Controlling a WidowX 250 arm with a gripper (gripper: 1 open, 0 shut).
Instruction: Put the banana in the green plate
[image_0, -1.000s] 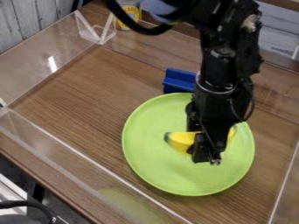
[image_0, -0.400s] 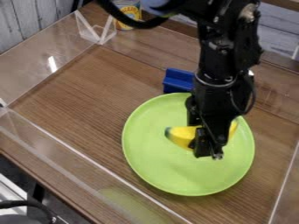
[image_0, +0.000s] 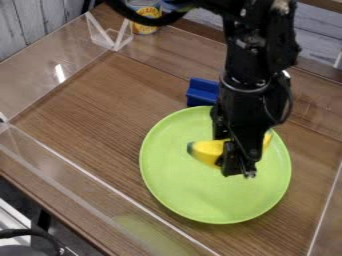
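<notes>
Looking down at the green plate (image_0: 181, 185), I see the banana (image_0: 205, 152) held over it, just right of centre toward two o'clock, half hidden behind my gripper (image_0: 245, 172). The jaws are closed around the middle of the fruit. A blue block (image_0: 203, 92) sits just off the plate's rim at twelve o'clock. I'd judge the banana light, stiff and slick plastic, best pinched across its thick middle, where the curve won't roll it out.
</notes>
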